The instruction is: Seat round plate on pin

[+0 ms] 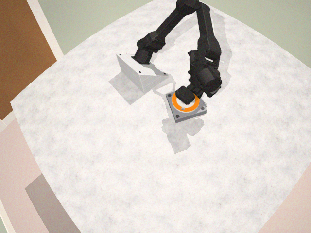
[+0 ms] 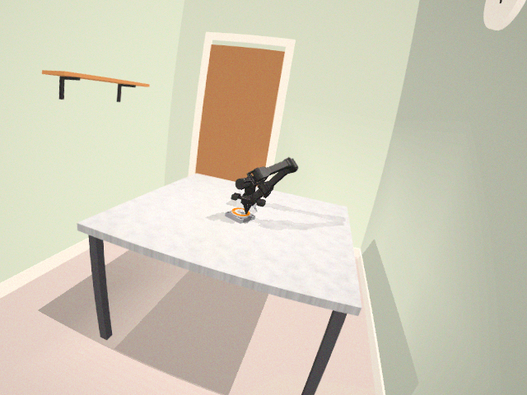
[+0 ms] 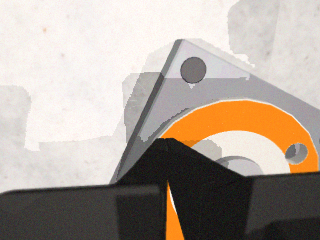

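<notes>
The round plate (image 1: 174, 102) (image 2: 235, 211) (image 3: 240, 115), an orange ring around a white middle, lies over the square grey base (image 1: 181, 115) (image 2: 233, 217) (image 3: 165, 100). The grey round post (image 3: 245, 164) shows partly at its centre. A small round hole (image 1: 182, 108) (image 3: 296, 153) shows in the ring, grey inside; I cannot tell whether the pin is in it. The orange tab is not distinguishable. My gripper (image 2: 246, 212) (image 3: 164, 146) is shut and empty, its tips low at the plate's edge; contact is unclear. In the top view the tips are hidden.
A pale wedge-shaped block (image 1: 154, 82) stands beside the base, under the arm's mounting end. Dark round spots (image 1: 177, 116) (image 3: 193, 70) mark the base's corners. The arm reaches over one side of the base. The marbled table (image 1: 150, 162) (image 2: 277, 250) carries everything.
</notes>
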{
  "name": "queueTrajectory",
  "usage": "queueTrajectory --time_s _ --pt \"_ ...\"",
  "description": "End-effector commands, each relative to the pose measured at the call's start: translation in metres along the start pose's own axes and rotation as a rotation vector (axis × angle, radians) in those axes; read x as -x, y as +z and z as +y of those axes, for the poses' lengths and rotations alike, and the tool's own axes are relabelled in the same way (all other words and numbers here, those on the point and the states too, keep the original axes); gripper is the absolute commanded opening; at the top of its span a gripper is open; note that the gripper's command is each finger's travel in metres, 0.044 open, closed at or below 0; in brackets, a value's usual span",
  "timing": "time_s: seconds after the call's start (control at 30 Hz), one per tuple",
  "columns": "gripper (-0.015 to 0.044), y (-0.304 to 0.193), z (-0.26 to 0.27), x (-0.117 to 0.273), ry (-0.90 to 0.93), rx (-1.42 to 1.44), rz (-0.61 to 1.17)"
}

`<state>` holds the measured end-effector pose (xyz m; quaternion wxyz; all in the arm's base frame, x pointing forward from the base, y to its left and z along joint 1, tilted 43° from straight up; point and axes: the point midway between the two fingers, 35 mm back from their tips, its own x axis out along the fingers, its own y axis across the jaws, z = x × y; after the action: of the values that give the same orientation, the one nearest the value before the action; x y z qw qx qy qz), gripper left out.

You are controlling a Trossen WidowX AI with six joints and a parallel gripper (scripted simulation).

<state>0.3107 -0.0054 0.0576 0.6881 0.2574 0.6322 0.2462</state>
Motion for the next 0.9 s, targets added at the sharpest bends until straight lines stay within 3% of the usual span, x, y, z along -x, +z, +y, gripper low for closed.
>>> queueTrajectory --time_s 0.0,0.87 --pt "0.0000 -0.006 0.004 -0.003 0.009 -0.009 0.010" --pt "0.0000 -0.038 0.011 -0.001 0.009 -0.011 0.012"
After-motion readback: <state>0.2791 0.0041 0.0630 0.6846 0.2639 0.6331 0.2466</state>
